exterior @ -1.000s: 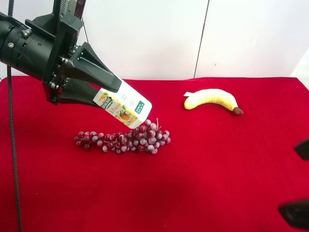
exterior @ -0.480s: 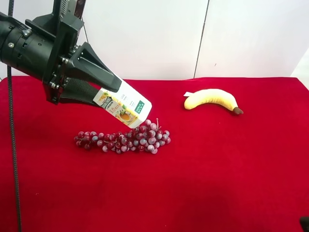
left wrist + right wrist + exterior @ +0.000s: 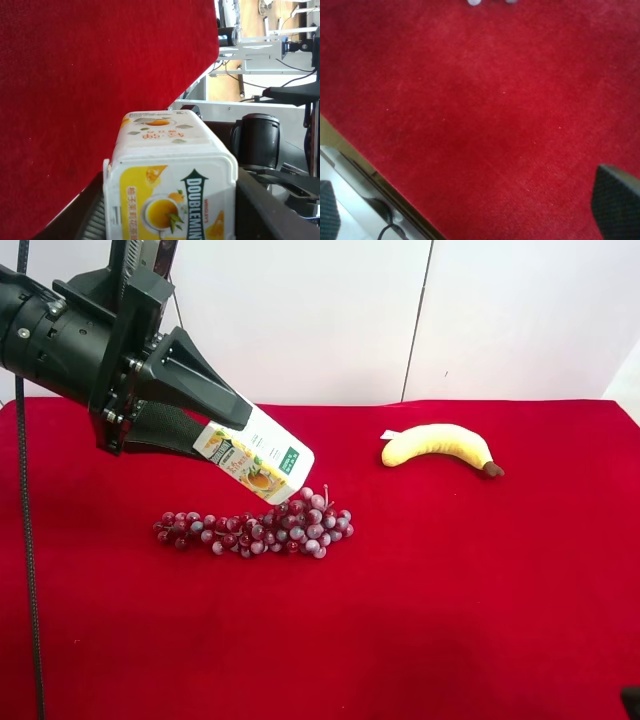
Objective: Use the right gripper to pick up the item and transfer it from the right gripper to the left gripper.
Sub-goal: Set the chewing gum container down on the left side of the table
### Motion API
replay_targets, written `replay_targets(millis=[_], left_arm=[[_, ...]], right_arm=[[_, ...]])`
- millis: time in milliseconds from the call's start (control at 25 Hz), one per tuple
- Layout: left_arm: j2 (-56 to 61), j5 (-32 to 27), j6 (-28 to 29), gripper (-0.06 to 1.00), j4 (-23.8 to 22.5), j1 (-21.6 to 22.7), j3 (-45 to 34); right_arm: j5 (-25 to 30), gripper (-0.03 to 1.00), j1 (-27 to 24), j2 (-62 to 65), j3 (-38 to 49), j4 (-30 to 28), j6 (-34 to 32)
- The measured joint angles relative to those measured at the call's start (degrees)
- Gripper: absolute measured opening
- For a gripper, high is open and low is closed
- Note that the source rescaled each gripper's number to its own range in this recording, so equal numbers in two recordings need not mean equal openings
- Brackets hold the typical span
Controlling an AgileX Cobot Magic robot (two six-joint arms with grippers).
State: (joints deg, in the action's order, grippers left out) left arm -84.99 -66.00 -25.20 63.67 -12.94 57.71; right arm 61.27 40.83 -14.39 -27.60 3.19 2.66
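Judging from its small size and thin printed walls, the carton (image 3: 262,462) is taken to be light and fairly stiff, though a hard squeeze is likely to dent it, and its glossy faces are probably slippery. It is best gripped across the two broad flat faces, near one end, so that a free length is left for a second grip. It is held in the left claw (image 3: 225,433), whose two black fingers are closed on its upper end. The carton is tilted above the bench (image 3: 450,590), with its free end pointing down toward the grapes (image 3: 265,525); whether it touches them cannot be told. The banana (image 3: 440,445) lies well apart. The carton is seen as a white rectangular box with rounded corners, printed with orange-yellow panels, a cup of yellow drink, a green arrow-shaped mark lettered DOUBLEMINT, and a small green patch near the free end. The right claw (image 3: 470,205) is spread wide over the red bench, with nothing between its fingertips.
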Motion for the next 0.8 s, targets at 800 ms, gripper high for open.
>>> replay_targets(millis=[800], left_arm=[[0.12, -0.03, -6.3, 0.0, -0.47, 2.09, 0.0]], right_arm=[[-0.17, 1.0, -32.43, 14.5, 0.1, 0.0, -0.2]])
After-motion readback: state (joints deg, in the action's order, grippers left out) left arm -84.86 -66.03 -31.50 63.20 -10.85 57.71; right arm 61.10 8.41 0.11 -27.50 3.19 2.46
